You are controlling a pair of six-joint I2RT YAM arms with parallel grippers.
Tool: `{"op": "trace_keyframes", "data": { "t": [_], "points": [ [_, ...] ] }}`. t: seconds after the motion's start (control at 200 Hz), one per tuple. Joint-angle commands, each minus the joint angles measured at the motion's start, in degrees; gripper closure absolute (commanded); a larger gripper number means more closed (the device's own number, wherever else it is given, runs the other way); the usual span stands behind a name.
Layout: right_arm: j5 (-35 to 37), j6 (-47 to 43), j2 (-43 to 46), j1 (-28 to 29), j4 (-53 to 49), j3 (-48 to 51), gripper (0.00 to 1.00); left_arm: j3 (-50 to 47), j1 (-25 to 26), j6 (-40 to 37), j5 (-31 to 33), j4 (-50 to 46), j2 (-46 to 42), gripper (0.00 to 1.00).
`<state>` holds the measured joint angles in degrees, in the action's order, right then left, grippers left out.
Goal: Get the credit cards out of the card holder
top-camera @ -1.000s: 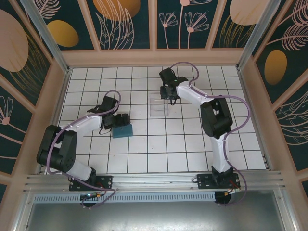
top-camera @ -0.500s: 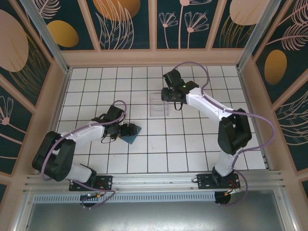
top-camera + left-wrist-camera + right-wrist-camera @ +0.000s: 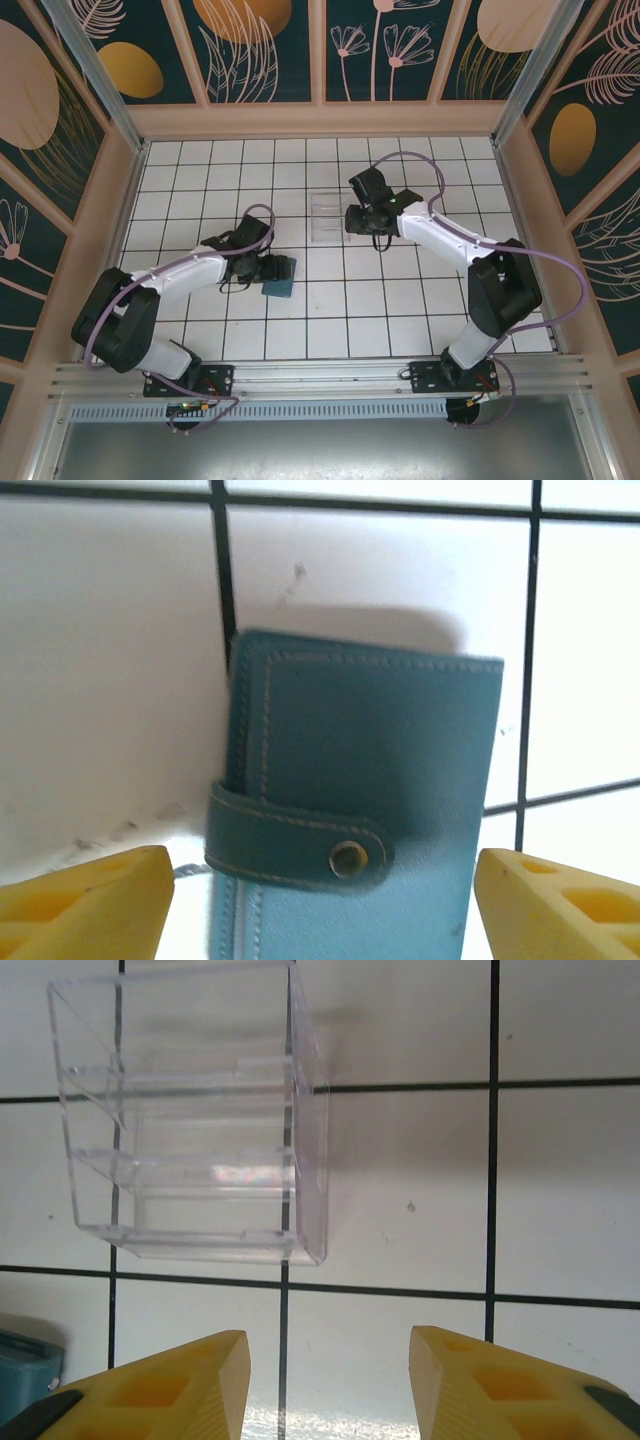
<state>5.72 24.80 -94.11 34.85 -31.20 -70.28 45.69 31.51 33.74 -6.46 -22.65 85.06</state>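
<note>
The card holder [image 3: 365,750] is a teal bifold wallet, folded shut with its strap snapped down. It lies on the white tiles [image 3: 280,279] left of centre. My left gripper [image 3: 325,858] is open and straddles its near end, with one yellow finger [image 3: 85,900] just clear of each side. In the top view the left gripper [image 3: 266,270] reaches the holder from the left. The credit cards are hidden. My right gripper [image 3: 330,1338] is open and empty, low over bare tile. It sits just right of the clear box, as the top view of this gripper [image 3: 352,218] shows.
A clear plastic box [image 3: 190,1110] with inner dividers stands on the tiles [image 3: 328,215], ahead of my right fingers. A corner of the teal holder [image 3: 25,1368] shows at the right wrist view's lower left. Wooden frame walls [image 3: 320,118] ring the tiled floor.
The left gripper moved right and the card holder moved with it, turning flat on the tiles from sideways to lengthwise and ending slightly to the right. The right gripper drew back from the far side of the box to its right side.
</note>
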Motion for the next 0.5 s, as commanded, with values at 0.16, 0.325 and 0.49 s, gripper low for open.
{"op": "trace_keyframes", "data": {
  "t": [0.16,0.325,0.49],
  "points": [
    [-0.9,2.6,0.2,2.5,1.7,0.7,0.53,4.0,0.1,-6.0,1.6,-5.9,5.1,0.26],
    [-0.9,3.6,-0.2,3.7,1.7,1.1,0.54,3.9,0.1,-7.2,-2.6,-4.3,6.0,0.33],
    [-1.2,4.3,-0.3,4.5,2.0,1.9,0.54,4.6,0.1,-8.9,-6.0,-4.3,8.3,0.42]
  ]
}}
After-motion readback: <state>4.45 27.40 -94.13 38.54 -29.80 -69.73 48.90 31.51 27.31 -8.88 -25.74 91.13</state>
